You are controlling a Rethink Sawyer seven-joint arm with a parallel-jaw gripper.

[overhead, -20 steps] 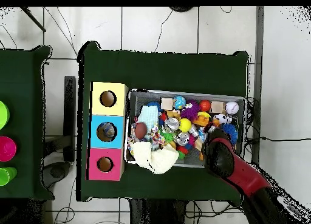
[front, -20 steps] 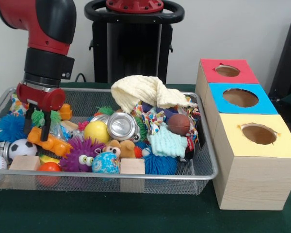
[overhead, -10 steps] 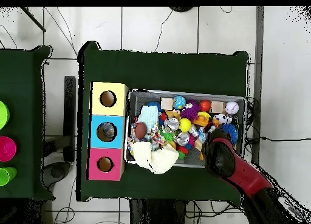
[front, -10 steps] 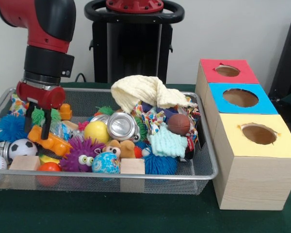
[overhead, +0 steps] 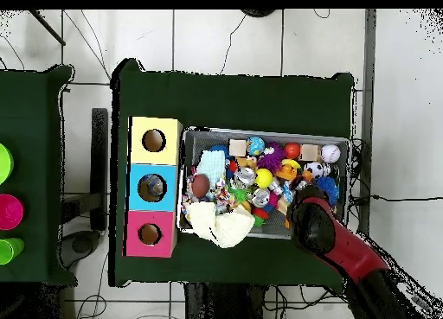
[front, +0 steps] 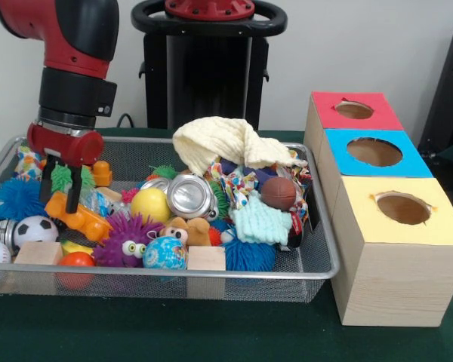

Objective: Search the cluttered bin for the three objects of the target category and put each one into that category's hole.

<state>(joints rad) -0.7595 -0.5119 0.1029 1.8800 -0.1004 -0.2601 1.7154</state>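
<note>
**Q:** Orange toy (front: 87, 222) at the bin's end: what has altered in the last second?

**A:** My gripper (front: 61, 200) has risen a little, and the toy's near end has risen with it. The fingers (front: 74, 197) are closed on that end, one on each side, so I judge the grasp good. The toy's other end is still low among the clutter, just above the purple ball (front: 128, 240), inside the bin (front: 211, 273).

**Q:** What does that mean for the task?

**A:** The pick is under way and the carry has not begun. The three boxes stand just outside the bin's opposite end: red (front: 355, 124), blue (front: 377, 170), yellow (front: 396, 249). I cannot tell from here which hole suits this toy.

**Q:** What does each view add?

**A:** The front view alone shows the fingers and the toy between them. From overhead the arm (overhead: 316, 229) covers the fingers and part of the toy. That view does show all three holes (overhead: 154, 141) in a row along the bin's short side, and most of the toy's route across the bin.
</note>
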